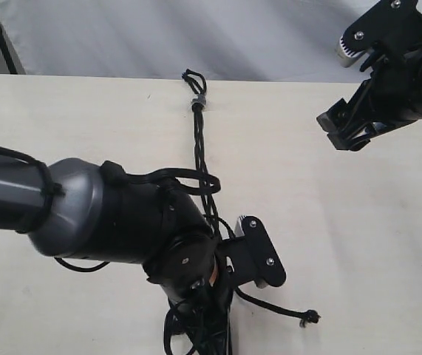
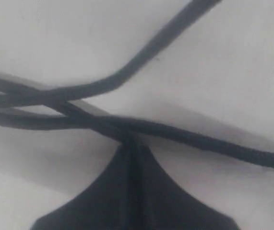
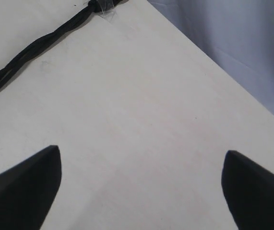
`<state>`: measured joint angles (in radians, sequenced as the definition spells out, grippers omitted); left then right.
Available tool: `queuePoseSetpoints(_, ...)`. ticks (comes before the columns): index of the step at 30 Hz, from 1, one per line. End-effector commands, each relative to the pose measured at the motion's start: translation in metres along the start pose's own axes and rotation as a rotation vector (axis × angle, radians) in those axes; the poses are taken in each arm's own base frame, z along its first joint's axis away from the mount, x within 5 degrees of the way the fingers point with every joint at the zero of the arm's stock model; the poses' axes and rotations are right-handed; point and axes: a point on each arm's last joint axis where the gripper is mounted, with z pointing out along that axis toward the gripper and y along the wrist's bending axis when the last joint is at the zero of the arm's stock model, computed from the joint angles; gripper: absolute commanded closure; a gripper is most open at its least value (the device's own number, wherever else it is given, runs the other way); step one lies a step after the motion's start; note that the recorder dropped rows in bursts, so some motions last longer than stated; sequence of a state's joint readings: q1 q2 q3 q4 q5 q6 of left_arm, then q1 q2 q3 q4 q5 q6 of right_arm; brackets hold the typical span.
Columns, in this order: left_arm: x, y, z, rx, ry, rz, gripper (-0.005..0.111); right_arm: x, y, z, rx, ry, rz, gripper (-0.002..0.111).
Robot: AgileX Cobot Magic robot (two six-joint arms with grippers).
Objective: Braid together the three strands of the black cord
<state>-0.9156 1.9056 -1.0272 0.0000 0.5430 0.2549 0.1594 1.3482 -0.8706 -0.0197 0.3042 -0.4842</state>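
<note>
A pale wooden surface (image 1: 344, 237) is filling the exterior view, with the black cord (image 1: 198, 140) lying on it. Its small loop (image 1: 194, 78) is sitting close to the far edge, and a grey band (image 1: 199, 99) is wrapping the cord just below that loop. From the band the cord is running toward the camera as a tight twisted length, then disappearing under the bulky left arm (image 1: 85, 207), which is reaching in from the left.

The left claw (image 2: 131, 143) is clenched, its tips at one strand, just beside where it is crossing under another (whether a strand is actually pinched between the tips cannot be told). One strand is trailing out to the right of this arm, its knotted free end (image 1: 311, 318) resting on the surface.

The right claw (image 3: 141, 151) is hanging above the surface at the upper right, well apart from the cord. Its two fingers are standing wide apart and are holding nothing.
</note>
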Motion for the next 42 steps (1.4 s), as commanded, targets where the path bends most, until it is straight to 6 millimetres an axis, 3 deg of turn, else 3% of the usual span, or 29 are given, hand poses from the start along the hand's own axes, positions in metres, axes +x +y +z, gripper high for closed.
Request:
queuePoseSetpoints(1, 0.012, 0.007, 0.007, 0.028, 0.056, -0.082, 0.106, 0.001, -0.002, -0.001, 0.009, -0.005, 0.006, 0.024)
queuePoseSetpoints(16, 0.012, 0.009, 0.006, 0.035, 0.053, -0.123, 0.104, 0.000, -0.002, -0.001, 0.010, -0.007, 0.006, 0.024)
queuePoseSetpoints(19, 0.012, 0.009, 0.006, 0.035, 0.055, -0.134, 0.090, 0.000, -0.002, -0.001, 0.010, -0.007, 0.006, 0.024)
queuePoseSetpoints(22, 0.012, 0.009, 0.006, 0.035, 0.055, -0.134, 0.066, 0.000, -0.002, -0.001, 0.010, -0.007, 0.006, 0.024)
queuePoseSetpoints(25, 0.008, 0.010, -0.006, 0.036, 0.051, -0.134, 0.051, 0.000, -0.001, -0.001, 0.002, -0.009, 0.032, 0.024)
queuePoseSetpoints(28, 0.003, 0.011, -0.039, 0.023, -0.013, -0.131, 0.046, 0.000, -0.001, -0.001, -0.003, -0.012, 0.048, 0.024)
queuePoseSetpoints(32, 0.001, 0.013, -0.091, -0.030, -0.159, -0.111, 0.048, 0.000, -0.001, -0.001, -0.002, -0.013, 0.048, 0.024)
queuePoseSetpoints(33, 0.005, 0.013, -0.122, -0.053, -0.245, -0.114, 0.051, 0.000, -0.001, -0.001, 0.000, -0.017, 0.048, 0.024)
queuePoseSetpoints(34, 0.008, 0.014, -0.138, -0.067, -0.290, -0.120, 0.053, -0.001, -0.002, -0.001, 0.003, -0.022, 0.048, 0.024)
queuePoseSetpoints(35, 0.015, 0.016, -0.167, -0.095, -0.377, -0.139, 0.061, -0.003, -0.003, -0.001, 0.013, -0.040, 0.048, 0.024)
queuePoseSetpoints(36, 0.020, 0.018, -0.182, -0.112, -0.424, -0.154, 0.066, -0.003, -0.003, -0.001, 0.016, -0.044, 0.048, 0.024)
queuePoseSetpoints(37, 0.031, 0.022, -0.205, -0.141, -0.495, -0.191, 0.082, -0.003, -0.003, -0.001, 0.016, -0.044, 0.048, 0.024)
queuePoseSetpoints(38, 0.036, 0.024, -0.215, -0.155, -0.524, -0.208, 0.088, -0.003, -0.003, -0.001, 0.016, -0.044, 0.048, 0.024)
queuePoseSetpoints(39, 0.050, 0.029, -0.238, -0.194, -0.592, -0.246, 0.106, -0.003, -0.003, -0.001, 0.016, -0.044, 0.048, 0.024)
queuePoseSetpoints(42, 0.078, 0.030, -0.263, -0.278, -0.768, -0.300, 0.106, -0.003, -0.003, -0.001, 0.014, -0.043, 0.050, 0.024)
